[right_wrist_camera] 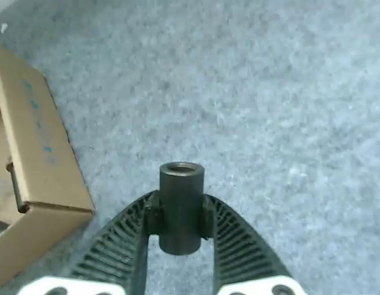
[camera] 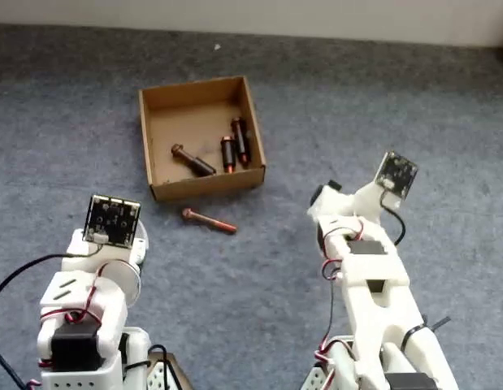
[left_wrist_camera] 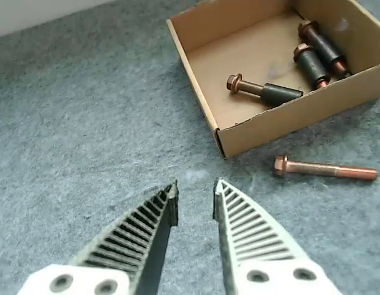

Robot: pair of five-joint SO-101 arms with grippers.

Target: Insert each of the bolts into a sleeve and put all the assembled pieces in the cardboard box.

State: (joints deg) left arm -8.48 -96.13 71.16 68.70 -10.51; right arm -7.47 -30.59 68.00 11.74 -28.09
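Observation:
An open cardboard box [camera: 183,120] lies on the grey carpet and holds three bolts seated in dark sleeves [camera: 194,161] [camera: 227,153] [camera: 240,138]. One bare copper bolt [camera: 209,221] lies flat on the carpet just in front of the box's near wall. In the left wrist view my left gripper [left_wrist_camera: 195,198] is open and holds nothing, hovering short of that bolt [left_wrist_camera: 325,169] and the box [left_wrist_camera: 300,117]. My right gripper [right_wrist_camera: 181,214] is shut on a dark sleeve [right_wrist_camera: 181,184], held upright with its bore showing, above the carpet beside a box corner [right_wrist_camera: 39,144].
The left arm [camera: 88,284] stands at the near left and the right arm [camera: 373,268] at the near right. Grey carpet spreads around the box on all sides. A pale wall edge runs along the far side.

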